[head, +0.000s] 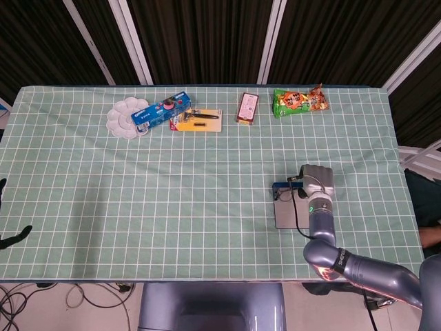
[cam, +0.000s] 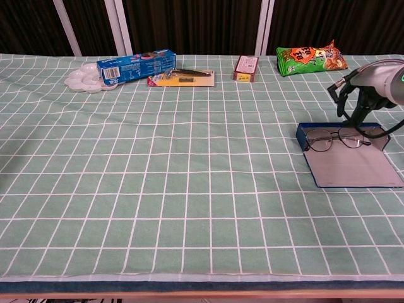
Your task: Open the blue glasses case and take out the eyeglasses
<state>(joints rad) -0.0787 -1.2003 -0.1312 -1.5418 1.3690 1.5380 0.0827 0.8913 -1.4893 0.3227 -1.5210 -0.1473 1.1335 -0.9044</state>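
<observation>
Lying open on the right side of the table, the blue glasses case has its lid flat toward the near edge and its low blue wall at the back; the eyeglasses sit inside against that wall, lenses up, partly folded. Above the far right corner of the case hangs the right arm's wrist, grey with a green light, a dark cable looping down from it near the glasses. The right robot hand itself shows clearly in the chest view, its dark fingers nearly closed. In the head view the hand and wrist cover only the right part of the case. The left robot hand shows only as dark fingertips at the left edge of the head view, well apart from the case; its state cannot be told. Along the far edge lie a white paint palette, a blue box, a carded tool, a small red box and a green snack bag.
</observation>
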